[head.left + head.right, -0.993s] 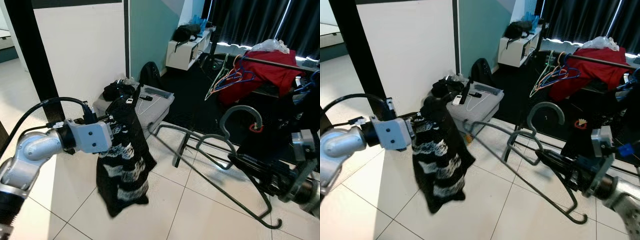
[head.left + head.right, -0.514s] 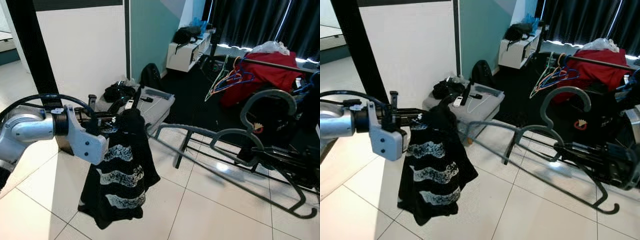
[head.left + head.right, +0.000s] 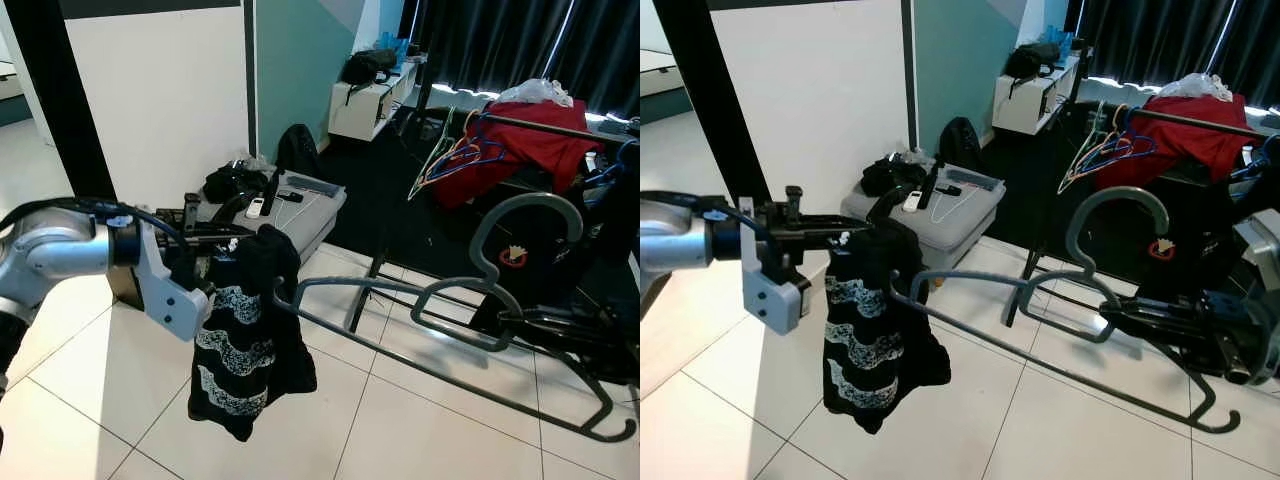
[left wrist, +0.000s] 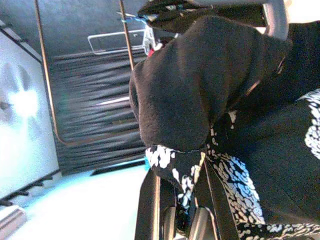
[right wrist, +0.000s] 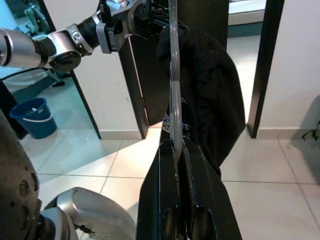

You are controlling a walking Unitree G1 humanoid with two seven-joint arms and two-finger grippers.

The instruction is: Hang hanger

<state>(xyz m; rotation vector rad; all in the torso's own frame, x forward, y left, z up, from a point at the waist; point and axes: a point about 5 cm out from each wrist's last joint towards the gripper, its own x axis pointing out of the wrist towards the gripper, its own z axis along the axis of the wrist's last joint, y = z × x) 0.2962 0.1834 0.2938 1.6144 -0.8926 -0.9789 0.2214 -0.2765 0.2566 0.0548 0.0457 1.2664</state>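
A black garment with white lace bands (image 3: 243, 345) hangs over the tiled floor, and my left gripper (image 3: 240, 234) is shut on its top edge. In the left wrist view the bunched fabric (image 4: 200, 90) sits pinched between the black fingers (image 4: 150, 210). My right gripper (image 3: 1140, 318) is shut on a large grey hanger (image 3: 440, 300), held nearly level with its hook (image 3: 530, 205) pointing up. The hanger's far arm tip touches the garment just below its top. In the right wrist view the hanger (image 5: 173, 100) runs straight from the fingers (image 5: 200, 190) to the garment (image 5: 210, 95).
A clothes rail (image 3: 540, 128) at the back right stands in front of a red garment and carries several coloured hangers. A grey case (image 3: 305, 205) with small items lies on the floor by the white wall (image 3: 160, 100). A black metal frame (image 3: 400, 300) stands on the tiles below the hanger.
The hanger's far arm has swung down and left until its tip meets the garment. The left arm has shifted the garment slightly, and it hangs narrower.
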